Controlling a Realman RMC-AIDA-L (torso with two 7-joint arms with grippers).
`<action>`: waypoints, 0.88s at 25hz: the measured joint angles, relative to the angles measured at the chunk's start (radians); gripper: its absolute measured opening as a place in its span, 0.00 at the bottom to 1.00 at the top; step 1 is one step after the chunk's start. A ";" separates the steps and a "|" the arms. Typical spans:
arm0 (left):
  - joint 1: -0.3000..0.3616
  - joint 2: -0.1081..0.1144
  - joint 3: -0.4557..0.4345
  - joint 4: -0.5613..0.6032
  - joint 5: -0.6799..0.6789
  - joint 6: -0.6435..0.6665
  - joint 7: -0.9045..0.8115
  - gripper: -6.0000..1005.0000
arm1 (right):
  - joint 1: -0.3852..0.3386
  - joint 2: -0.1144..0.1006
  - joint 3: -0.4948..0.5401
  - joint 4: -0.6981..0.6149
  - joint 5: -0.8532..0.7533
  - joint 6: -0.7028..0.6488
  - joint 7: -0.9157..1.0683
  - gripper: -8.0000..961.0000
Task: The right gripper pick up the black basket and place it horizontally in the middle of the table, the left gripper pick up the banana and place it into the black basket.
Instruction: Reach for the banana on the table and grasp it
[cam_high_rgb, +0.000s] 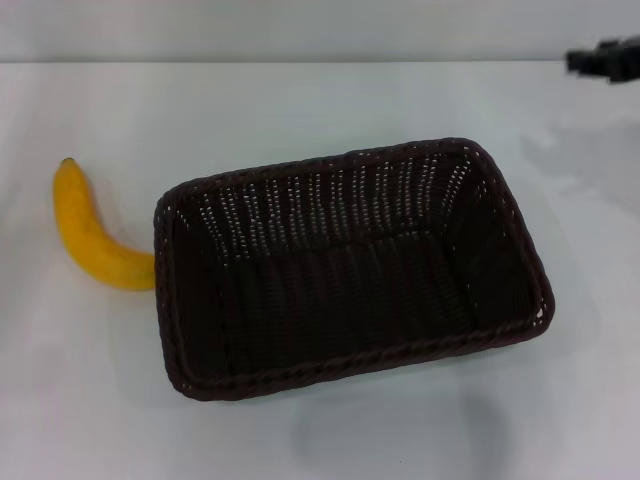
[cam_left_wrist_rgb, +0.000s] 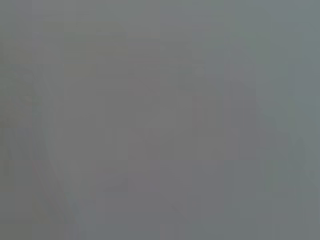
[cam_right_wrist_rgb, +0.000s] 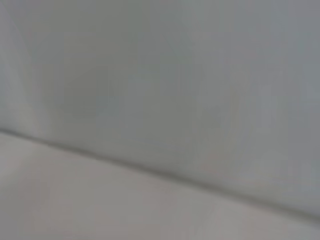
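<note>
Black basket (cam_high_rgb: 350, 270) long axis left-right; banana (cam_high_rgb: 95, 235) at left end

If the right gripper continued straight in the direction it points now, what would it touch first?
Hard to say: only a dark piece of the right gripper shows at the far right edge of the head view. It seems to point left over the bare table, beyond the black basket, so probably the table top.

Basket (cam_high_rgb: 350, 270) sits on table (cam_high_rgb: 300, 100), approx centre, long side running left-right, slightly skewed. Banana (cam_high_rgb: 92, 238) lies on table just left of basket, near end by basket's left wall, far end pointing away. Right gripper (cam_high_rgb: 606, 58) at far right edge, behind basket.
</note>
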 joint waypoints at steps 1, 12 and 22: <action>-0.003 0.002 0.000 0.053 0.055 0.021 -0.102 0.87 | -0.033 -0.001 0.002 0.017 0.059 -0.064 -0.088 0.42; -0.075 0.084 0.102 0.621 0.780 -0.035 -1.115 0.87 | -0.094 -0.004 0.150 0.616 0.948 -0.343 -1.208 0.42; -0.314 0.216 0.246 0.615 1.187 -0.256 -1.510 0.87 | -0.057 -0.006 0.407 0.996 1.193 -0.179 -1.803 0.57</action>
